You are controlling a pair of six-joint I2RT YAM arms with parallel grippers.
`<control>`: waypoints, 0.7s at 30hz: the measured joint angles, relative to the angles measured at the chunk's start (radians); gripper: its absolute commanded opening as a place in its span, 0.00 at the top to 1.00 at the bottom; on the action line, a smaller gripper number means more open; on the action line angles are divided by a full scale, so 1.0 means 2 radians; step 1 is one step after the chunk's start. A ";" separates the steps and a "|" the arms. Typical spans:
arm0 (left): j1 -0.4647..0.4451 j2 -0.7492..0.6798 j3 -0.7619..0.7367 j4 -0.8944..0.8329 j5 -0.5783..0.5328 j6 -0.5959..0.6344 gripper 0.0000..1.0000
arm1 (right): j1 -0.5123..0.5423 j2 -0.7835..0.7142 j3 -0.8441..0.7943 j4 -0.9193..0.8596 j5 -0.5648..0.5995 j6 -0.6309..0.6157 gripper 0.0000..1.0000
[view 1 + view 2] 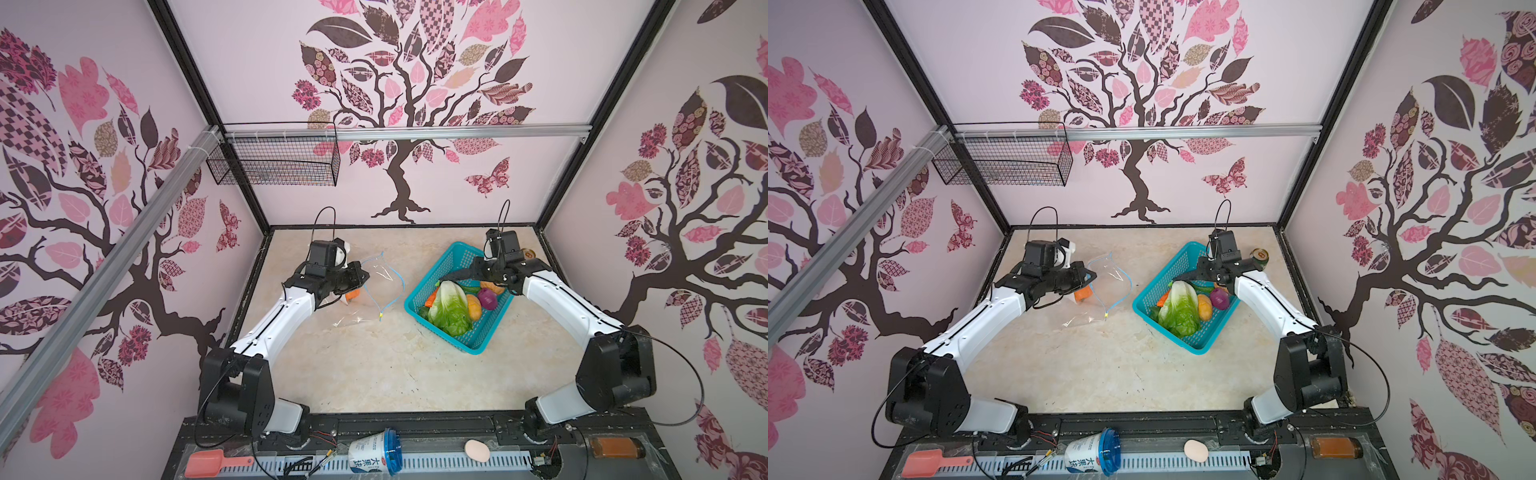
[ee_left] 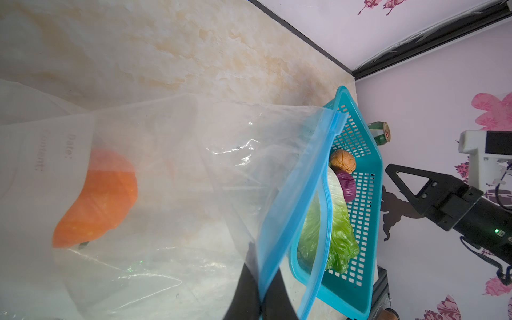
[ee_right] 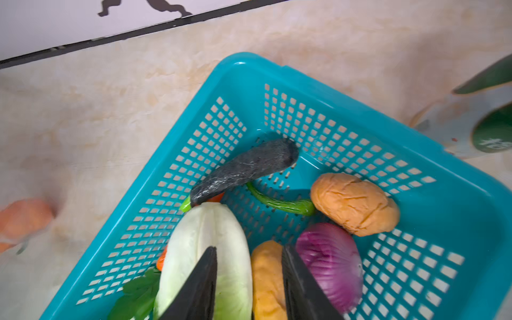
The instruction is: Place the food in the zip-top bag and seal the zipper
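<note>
Jaws of the left gripper [image 2: 261, 266] clamp the zip-top bag [image 2: 180, 166] at its zipper [image 2: 299, 194]; an orange pumpkin [image 2: 99, 199] lies inside. Right gripper [image 3: 248, 247] hangs, jaws apart, over the teal basket [image 3: 277, 74] of cabbage [image 3: 210, 230], onion [image 3: 329, 263] and potatoes [image 3: 354, 203], at three o'clock from the bag.

The zip-top bag [image 2: 180, 180] reads "Date:" and "Content:"; the cup [image 1: 365, 455] "大果粒".

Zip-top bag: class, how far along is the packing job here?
Done: one orange pumpkin piece lies inside the zip-top bag. In hand: the left gripper pinches the bag at its blue zipper, mouth open; the right gripper hangs open over a tan potato in the teal basket. Left: cabbage, onion and the other basket food, then sealing the zipper.
</note>
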 measured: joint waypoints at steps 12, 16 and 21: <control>0.000 -0.003 0.000 0.000 -0.002 0.000 1.00 | 0.001 0.002 -0.019 -0.028 0.053 0.003 0.56; 0.000 -0.003 0.000 0.000 -0.002 0.000 1.00 | 0.000 0.005 -0.018 -0.060 0.106 0.001 0.53; 0.000 -0.003 0.000 0.000 -0.002 0.000 1.00 | 0.001 0.020 -0.018 -0.090 0.139 -0.006 0.48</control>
